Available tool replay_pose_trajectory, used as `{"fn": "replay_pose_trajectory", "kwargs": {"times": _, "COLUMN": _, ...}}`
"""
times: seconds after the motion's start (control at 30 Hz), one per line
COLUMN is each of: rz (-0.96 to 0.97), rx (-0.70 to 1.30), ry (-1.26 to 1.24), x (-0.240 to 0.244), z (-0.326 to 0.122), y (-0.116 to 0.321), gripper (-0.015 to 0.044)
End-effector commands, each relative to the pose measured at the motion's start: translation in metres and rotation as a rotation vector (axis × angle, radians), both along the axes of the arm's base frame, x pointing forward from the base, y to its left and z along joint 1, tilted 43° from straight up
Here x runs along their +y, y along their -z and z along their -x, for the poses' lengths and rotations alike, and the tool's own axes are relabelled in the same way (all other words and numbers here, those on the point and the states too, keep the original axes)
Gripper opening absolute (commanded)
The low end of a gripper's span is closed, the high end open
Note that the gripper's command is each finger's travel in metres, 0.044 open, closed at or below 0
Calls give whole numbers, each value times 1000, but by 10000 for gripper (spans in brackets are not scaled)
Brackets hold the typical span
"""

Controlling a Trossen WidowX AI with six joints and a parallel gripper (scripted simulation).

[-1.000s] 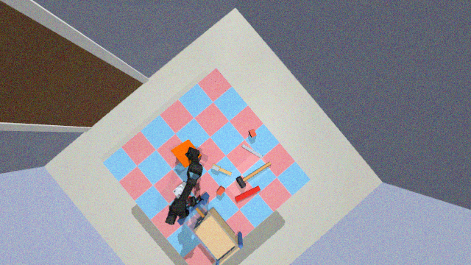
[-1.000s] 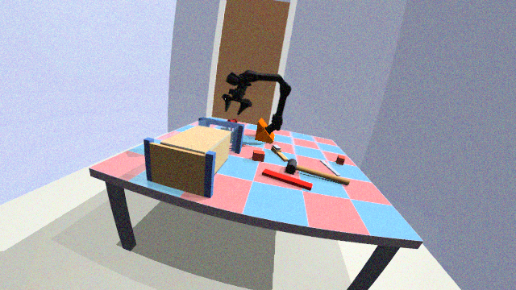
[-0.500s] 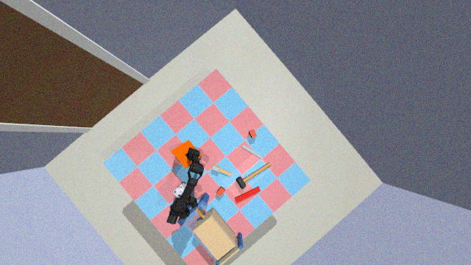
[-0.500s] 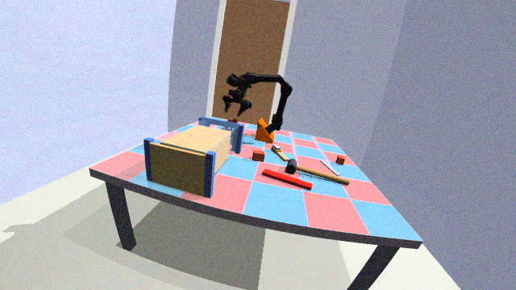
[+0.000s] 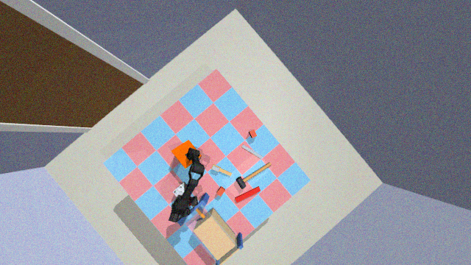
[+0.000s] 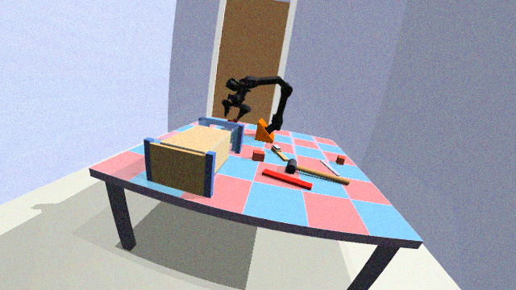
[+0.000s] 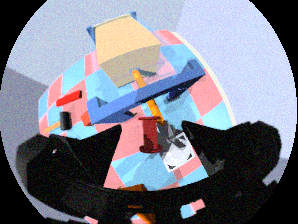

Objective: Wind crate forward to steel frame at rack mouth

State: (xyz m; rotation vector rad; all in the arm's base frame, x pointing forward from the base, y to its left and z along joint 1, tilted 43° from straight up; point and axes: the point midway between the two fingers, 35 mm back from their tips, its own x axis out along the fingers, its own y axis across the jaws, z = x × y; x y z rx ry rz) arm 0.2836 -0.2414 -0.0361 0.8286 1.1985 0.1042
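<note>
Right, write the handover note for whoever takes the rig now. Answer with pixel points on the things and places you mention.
Gripper (image 5: 184, 209) (image 6: 233, 117) (image 7: 152, 125): open, empty, above the bench near the red spool (image 7: 150, 136).
Crate (image 5: 215, 235) (image 6: 197, 138) (image 7: 127, 42): looks flat, front short of the blue frame (image 5: 203, 200) (image 6: 239, 138) (image 7: 145, 97); orange strap (image 5: 200, 213) (image 7: 139, 82) runs under the frame's top bar toward the spool.
Done: strap in place.
Left: identify the handle (can't tell which it is), seat its key, wind the crate flat to the frame, let go, move away.
</note>
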Motion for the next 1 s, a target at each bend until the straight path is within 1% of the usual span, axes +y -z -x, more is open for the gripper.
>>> {"fn": "replay_pose_trajectory", "kwargs": {"times": 0.0, "rz": -7, "rx": 0, "ry": 6, "x": 5, "z": 0, "y": 5, "gripper": 440}}
{"fn": "replay_pose_trajectory", "kwargs": {"times": 0.73, "rz": -8, "rx": 1, "ry": 5, "x": 29, "z": 2, "y": 29, "gripper": 440}}
{"fn": "replay_pose_trajectory", "kwargs": {"times": 0.97, "rz": -1, "rx": 1, "ry": -1, "x": 26, "z": 1, "y": 27, "gripper": 256}}
